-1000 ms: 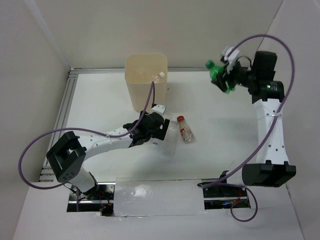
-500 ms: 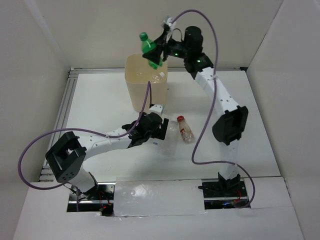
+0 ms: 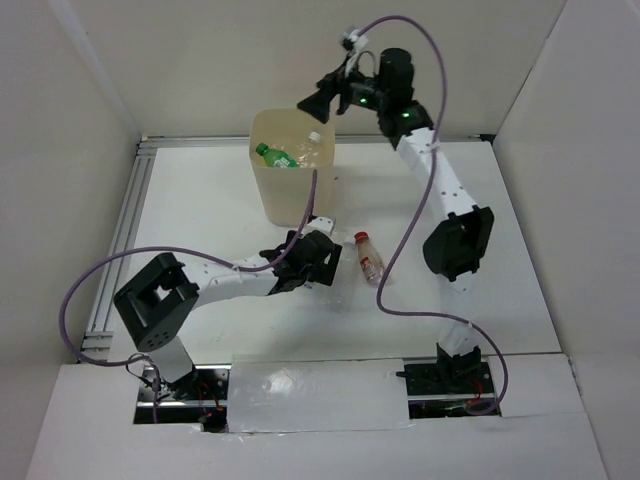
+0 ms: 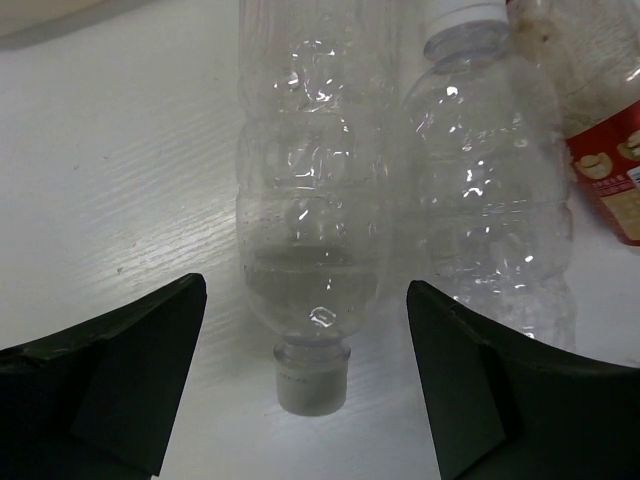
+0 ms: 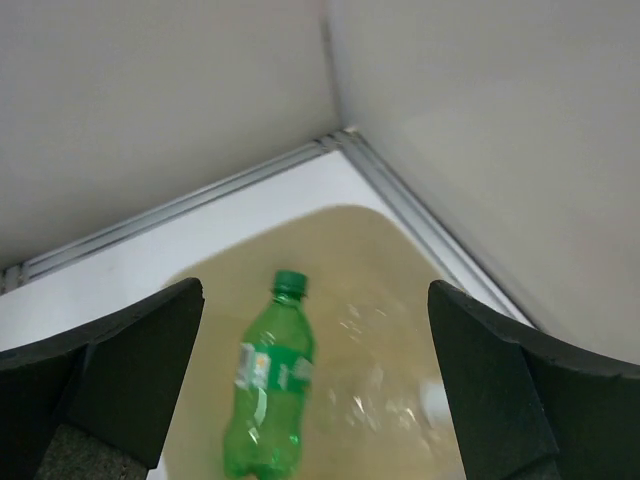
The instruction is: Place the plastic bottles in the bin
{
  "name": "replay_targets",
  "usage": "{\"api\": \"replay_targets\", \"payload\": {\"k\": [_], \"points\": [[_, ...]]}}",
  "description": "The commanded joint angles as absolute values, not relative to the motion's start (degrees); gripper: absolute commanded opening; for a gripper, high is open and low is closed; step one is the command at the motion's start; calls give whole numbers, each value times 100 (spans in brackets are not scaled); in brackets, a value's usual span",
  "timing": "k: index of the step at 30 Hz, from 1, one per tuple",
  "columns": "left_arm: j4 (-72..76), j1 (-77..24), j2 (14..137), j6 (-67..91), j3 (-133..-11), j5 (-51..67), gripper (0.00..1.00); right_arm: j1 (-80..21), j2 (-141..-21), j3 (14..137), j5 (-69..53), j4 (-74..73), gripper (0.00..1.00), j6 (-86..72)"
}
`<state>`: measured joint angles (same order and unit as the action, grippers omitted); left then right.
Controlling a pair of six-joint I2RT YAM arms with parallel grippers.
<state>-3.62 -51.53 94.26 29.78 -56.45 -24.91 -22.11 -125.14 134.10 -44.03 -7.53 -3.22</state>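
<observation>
- Three bottles are on the table at the left gripper (image 4: 305,300): a clear bottle (image 4: 310,200) lies between its open fingers, not yet grasped, a second clear bottle (image 4: 490,200) is just beside it, and then comes the red-label bottle (image 3: 371,262).
- One green bottle (image 3: 274,156), held over the bin (image 3: 265,190) a moment ago, now lies inside it.
- The right gripper (image 3: 318,102) hangs above the bin with its jaws spread and empty, so this drop is done. I judge the clear bottle comes next.
</observation>
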Motion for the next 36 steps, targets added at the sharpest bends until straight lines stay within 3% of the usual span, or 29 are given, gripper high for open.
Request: {"api": "replay_targets", "payload": {"k": [1, 5, 8, 9, 11, 12, 15, 16, 17, 18, 21, 23, 30, 32, 36], "points": [[-123, -5125, 9755, 2734, -6019, -2487, 94, -1400, -11438, 13650, -4175, -1404, 100, -108], [-185, -5072, 10483, 2672, -6371, -2505, 88, -669, -10400, 12466, -4455, -2730, 100, 877], [-194, -5010, 10626, 2610, -6442, -2330, 81, -143, -9436, 10841, -4965, -3205, 100, 1536], [-193, -5010, 10696, 2558, -6442, -2329, 64, -62, -9196, 10036, -5035, -3321, 100, 1764], [-193, -4957, 10696, 2505, -6495, -2189, 45, 104, -8504, 9250, -5036, -3471, 96, 2213], [-193, -4957, 10583, 2505, -6426, -2188, 32, 158, -8308, 8524, -5036, -3472, 83, 2311], [-193, -5097, 10013, 2452, -6144, -2136, 14, 229, -7665, 7432, -5036, -3708, 52, 2672], [-193, -5159, 9793, 2452, -6083, -2136, 10, 289, -7542, 7201, -4932, -3709, 33, 2733], [-263, -5281, 9269, 2322, -5952, -2031, 8, 290, -7341, 6998, -4783, -3779, 30, 2873], [-264, -5334, 8716, 2242, -5950, -1961, 5, 290, -7191, 6613, -4572, -3710, 33, 2822], [-369, -5405, 8026, 2119, -6098, -1829, 5, 290, -7119, 6180, -4360, -3709, 64, 2891], [-421, -5405, 7771, 1996, -6553, -1898, 5, 290, -7180, 5881, -4096, -3631, 76, 2796], [60, -4835, 8085, 1731, -8197, -2399, 5, 238, -7707, 5687, -4096, -3560, 87, 2637], [184, -4476, 8489, 1854, -8498, -2836, 9, 185, -7708, 5687, -4096, -3507, 91, 2585], [413, -3877, 9166, 2371, -9129, -3454, 7, 53, -7708, 5687, -4034, -3446, 91, 2584]]}}
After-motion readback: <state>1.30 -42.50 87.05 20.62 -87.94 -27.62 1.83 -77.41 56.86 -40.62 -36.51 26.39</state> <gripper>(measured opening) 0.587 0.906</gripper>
